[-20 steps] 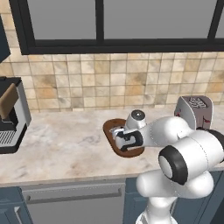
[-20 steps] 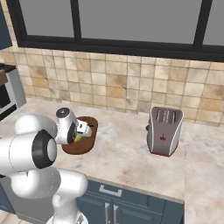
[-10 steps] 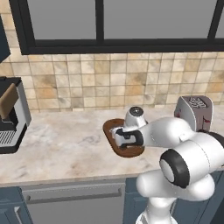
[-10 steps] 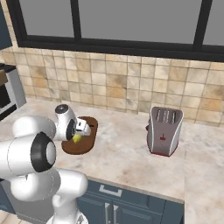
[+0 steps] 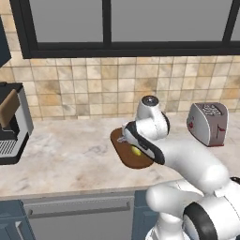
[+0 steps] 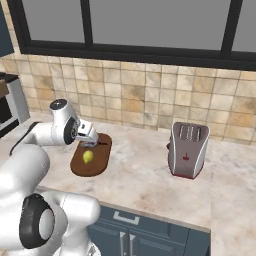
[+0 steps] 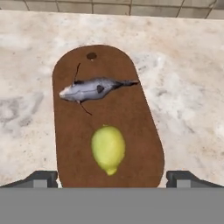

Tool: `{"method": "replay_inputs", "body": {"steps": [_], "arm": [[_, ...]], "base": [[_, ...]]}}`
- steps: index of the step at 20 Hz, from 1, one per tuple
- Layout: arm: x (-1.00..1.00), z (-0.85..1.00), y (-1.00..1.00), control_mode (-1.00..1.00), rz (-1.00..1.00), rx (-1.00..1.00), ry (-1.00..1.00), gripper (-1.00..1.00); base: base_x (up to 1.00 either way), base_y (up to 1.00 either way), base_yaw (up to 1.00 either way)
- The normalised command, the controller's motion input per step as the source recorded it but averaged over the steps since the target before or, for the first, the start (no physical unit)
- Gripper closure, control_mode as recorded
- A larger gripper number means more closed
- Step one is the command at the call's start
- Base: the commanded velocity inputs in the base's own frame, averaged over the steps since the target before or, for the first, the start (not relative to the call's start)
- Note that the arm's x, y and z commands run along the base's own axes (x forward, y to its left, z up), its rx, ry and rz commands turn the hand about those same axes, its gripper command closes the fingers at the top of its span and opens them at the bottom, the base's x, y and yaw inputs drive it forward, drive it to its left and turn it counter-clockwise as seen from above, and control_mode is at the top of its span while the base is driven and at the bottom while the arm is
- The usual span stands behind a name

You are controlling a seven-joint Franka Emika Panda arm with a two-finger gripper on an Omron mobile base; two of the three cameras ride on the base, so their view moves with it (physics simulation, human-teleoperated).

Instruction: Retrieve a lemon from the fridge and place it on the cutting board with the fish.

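In the hand view, the left finger tip [image 7: 41, 178] stands beside the near left edge of the cutting board [image 7: 70, 144]. The lemon [image 7: 108, 148] lies free on the board between the two tips, touching neither, a little beyond them. The fish [image 7: 94, 89] lies across the board further away. The right finger tip [image 7: 183, 178] is beyond the board's right edge, so the gripper [image 7: 112, 179] stands wide and holds nothing.

In the right base view, the lemon [image 6: 88, 156] rests on the board [image 6: 102, 159] on the marble counter [image 6: 145, 175], the toaster [image 6: 187, 150] well apart to the right.

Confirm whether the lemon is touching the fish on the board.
No. In the hand view the lemon lies apart from the fish, with bare board between them.
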Motion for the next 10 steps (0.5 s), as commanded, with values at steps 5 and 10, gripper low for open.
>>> {"method": "replay_inputs", "body": {"steps": [5,10], "arm": [[-1.0,0.67,-0.61,-1.0,-0.04,0.11,-0.13,-1.0],[-1.0,0.92,-0.21,-1.0,0.0,0.12,-0.22,-1.0]], "base": [[0.0,0.0,0.0],[0.0,0.0,0.0]]}}
